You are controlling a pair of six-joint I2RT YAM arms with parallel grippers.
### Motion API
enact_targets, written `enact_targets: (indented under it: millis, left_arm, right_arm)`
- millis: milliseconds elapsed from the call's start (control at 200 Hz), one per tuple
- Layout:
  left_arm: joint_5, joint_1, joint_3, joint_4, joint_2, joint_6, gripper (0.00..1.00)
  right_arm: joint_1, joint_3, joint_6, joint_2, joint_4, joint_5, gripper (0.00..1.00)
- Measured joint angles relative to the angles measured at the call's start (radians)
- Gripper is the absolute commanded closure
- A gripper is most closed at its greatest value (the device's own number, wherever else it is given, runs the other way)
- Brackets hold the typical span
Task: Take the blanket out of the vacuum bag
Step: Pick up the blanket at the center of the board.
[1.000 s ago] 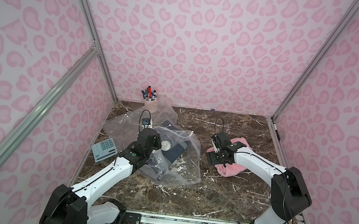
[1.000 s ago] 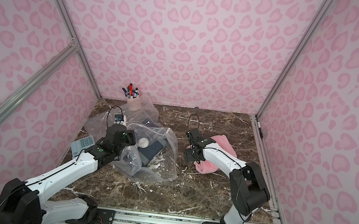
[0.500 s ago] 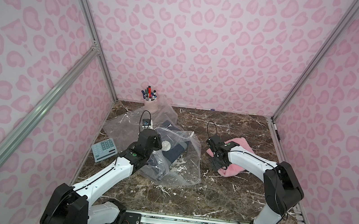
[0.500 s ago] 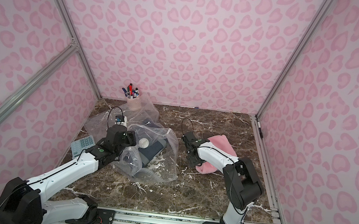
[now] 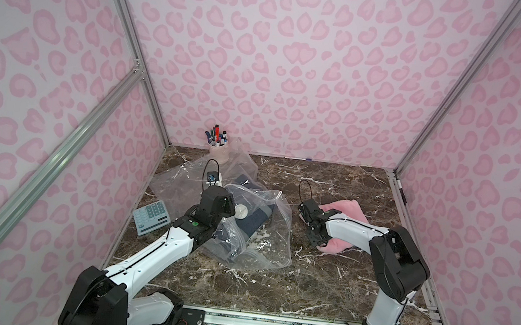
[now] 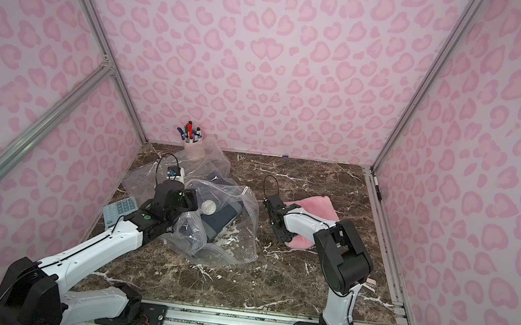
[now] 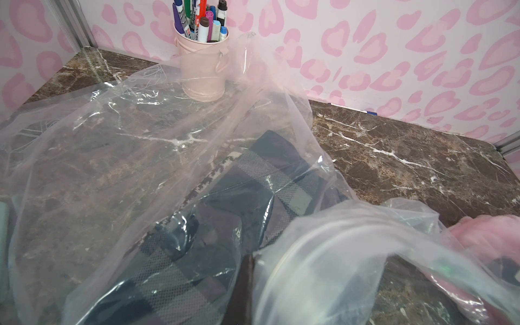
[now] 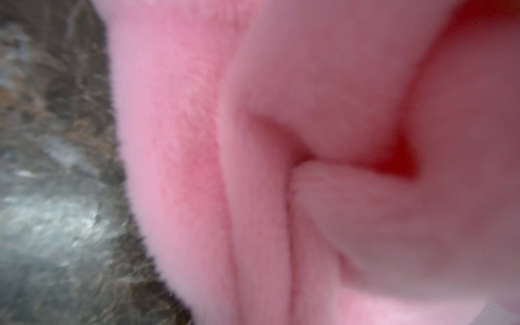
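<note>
**Entry: vacuum bag and blanket, stock at this moment**

Top views. We list the vacuum bag [image 5: 262,242], crumpled clear plastic, left of centre on the marble table [image 5: 322,280]. Its white valve disc [image 5: 241,211] sits just beside the left gripper [image 5: 229,206]. That gripper is closed, and we judge it to be pinching a raised fold of the bag. A dark checked cloth [image 5: 253,222] lies folded inside. The pink blanket [image 6: 315,206] lies to the right, wholly outside the plastic. The right gripper [image 6: 283,236] rests at its near-left edge, jaws closing (we cannot tell whether a fold is caught).

Left wrist view. Bag plastic drapes over the cloth; a dark fingertip shows at the bottom edge. A pen cup [image 7: 202,70] stands at the far wall.

Right wrist view. Blurred pink pile fills the frame with bare table beside it; no fingers show.

Progress, by our judgement. The pink blanket is out. The dark cloth remains inside, should it count too.
</note>
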Motion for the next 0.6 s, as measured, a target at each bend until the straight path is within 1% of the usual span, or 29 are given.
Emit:
enact_targets:
  millis: [95, 170, 310, 370, 460, 545, 600]
  left_arm:
    - [0.0, 0.0, 0.004, -0.002, 0.0, 0.001, 0.96]
    - [-0.001, 0.0, 0.004, -0.004, -0.001, 0.004, 0.96]
    - [0.002, 0.0, 0.004, -0.003, -0.001, 0.008, 0.96]
    - [0.006, 0.0, 0.004, -0.002, -0.001, 0.008, 0.96]
    - [0.015, 0.0, 0.003, 0.001, -0.001, 0.008, 0.96]
    - [0.022, 0.0, -0.003, 0.013, 0.0, 0.008, 0.96]
    - [0.024, 0.0, -0.006, 0.018, 0.005, 0.008, 0.96]
  right_arm:
    - [-0.052, 0.024, -0.012, -0.017, -0.013, -0.093, 1.0]
    - [-0.124, 0.057, -0.016, -0.038, -0.028, -0.209, 1.0]
    - [-0.351, 0.119, 0.017, -0.117, 0.008, -0.495, 1.0]
    - [-0.454, 0.141, 0.055, -0.142, 0.04, -0.628, 1.0]
    - [-0.581, 0.172, 0.121, -0.16, 0.087, -0.781, 1.0]
    - [-0.682, 0.192, 0.198, -0.181, 0.14, -0.887, 1.0]
    - [-0.739, 0.205, 0.253, -0.195, 0.173, -0.931, 1.0]
